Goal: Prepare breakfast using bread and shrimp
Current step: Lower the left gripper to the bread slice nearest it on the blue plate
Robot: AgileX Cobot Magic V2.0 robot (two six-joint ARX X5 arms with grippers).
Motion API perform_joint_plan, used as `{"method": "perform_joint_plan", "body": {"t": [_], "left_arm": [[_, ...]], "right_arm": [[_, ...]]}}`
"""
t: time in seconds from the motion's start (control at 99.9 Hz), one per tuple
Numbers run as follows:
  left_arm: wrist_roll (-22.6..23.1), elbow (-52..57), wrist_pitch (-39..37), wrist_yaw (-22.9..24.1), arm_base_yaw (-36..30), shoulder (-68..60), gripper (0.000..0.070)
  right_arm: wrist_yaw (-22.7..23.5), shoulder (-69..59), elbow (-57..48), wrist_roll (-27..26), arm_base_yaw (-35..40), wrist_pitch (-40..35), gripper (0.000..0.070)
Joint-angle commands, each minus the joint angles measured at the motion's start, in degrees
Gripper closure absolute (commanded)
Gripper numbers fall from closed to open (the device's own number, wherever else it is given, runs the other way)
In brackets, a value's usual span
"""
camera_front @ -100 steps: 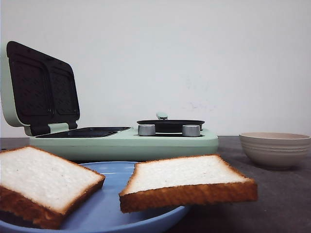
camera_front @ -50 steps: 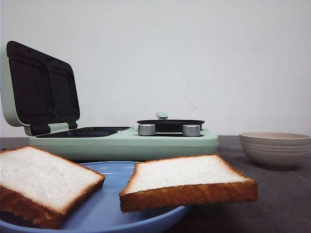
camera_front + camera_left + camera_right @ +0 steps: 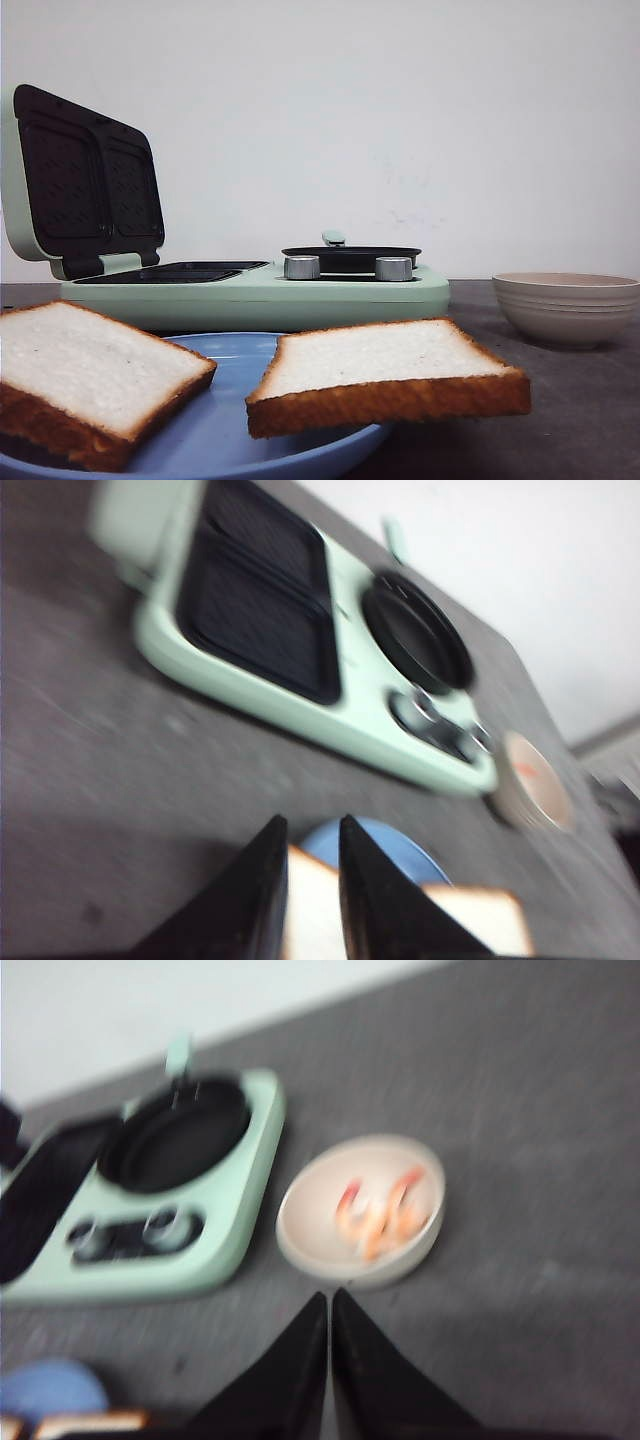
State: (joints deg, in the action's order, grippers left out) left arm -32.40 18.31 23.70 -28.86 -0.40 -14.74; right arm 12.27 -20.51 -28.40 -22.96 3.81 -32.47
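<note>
Two slices of white bread lie on a blue plate [image 3: 225, 420] at the front: the left slice [image 3: 90, 375] and the right slice [image 3: 385, 365]. Neither gripper shows in the front view. In the left wrist view my left gripper [image 3: 310, 825] hangs high above the plate [image 3: 395, 845], its jaws a little apart and empty; one bread slice [image 3: 312, 910] shows through the gap and the other [image 3: 485, 920] beside it. My right gripper [image 3: 329, 1298] is shut and empty, above the table just short of the beige bowl [image 3: 320, 1260]. The orange-red shrimp [image 3: 378, 1215] lie in that bowl.
A mint-green breakfast maker [image 3: 260, 295] stands behind the plate, its lid [image 3: 85, 180] open at the left, with a small black pan [image 3: 350, 257] and two knobs at its right. The beige bowl [image 3: 565, 308] stands at the right on the dark table.
</note>
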Motion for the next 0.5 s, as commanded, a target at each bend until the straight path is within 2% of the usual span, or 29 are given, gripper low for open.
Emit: {"method": "perform_joint_plan", "body": {"t": [0.0,0.15,0.27,0.3,0.42,0.45,0.49], "left_arm": [[-0.22,1.38,0.17,-4.17,-0.04,-2.49,0.0694],[-0.2,1.77,2.71,-11.41,-0.04,-8.0,0.0693],[0.09,1.77,6.97,-12.74,-0.11,-11.89,0.0652],[0.37,1.77,7.76,-12.74,-0.11,-12.76,0.0609],[0.83,1.77,8.41,-14.1,-0.24,-15.74,0.0326],[0.83,1.77,8.37,-14.8,-0.39,-16.33,0.0292],[0.83,1.77,8.48,-15.39,-0.66,-17.05,0.0295]], "right_arm": [[2.1,-2.89,-1.25,0.07,0.13,-1.51,0.07],[8.09,-6.49,-1.4,0.33,0.13,-2.34,0.07],[10.1,-7.08,-1.4,1.07,0.13,-3.06,0.07],[10.12,-7.08,-1.4,1.33,0.15,-3.19,0.07],[10.21,-6.93,-1.4,2.25,0.13,-3.67,0.07],[10.21,-6.86,-1.4,2.47,0.13,-3.98,0.07],[10.23,-6.69,-1.4,2.45,0.13,-4.07,0.07]]}}
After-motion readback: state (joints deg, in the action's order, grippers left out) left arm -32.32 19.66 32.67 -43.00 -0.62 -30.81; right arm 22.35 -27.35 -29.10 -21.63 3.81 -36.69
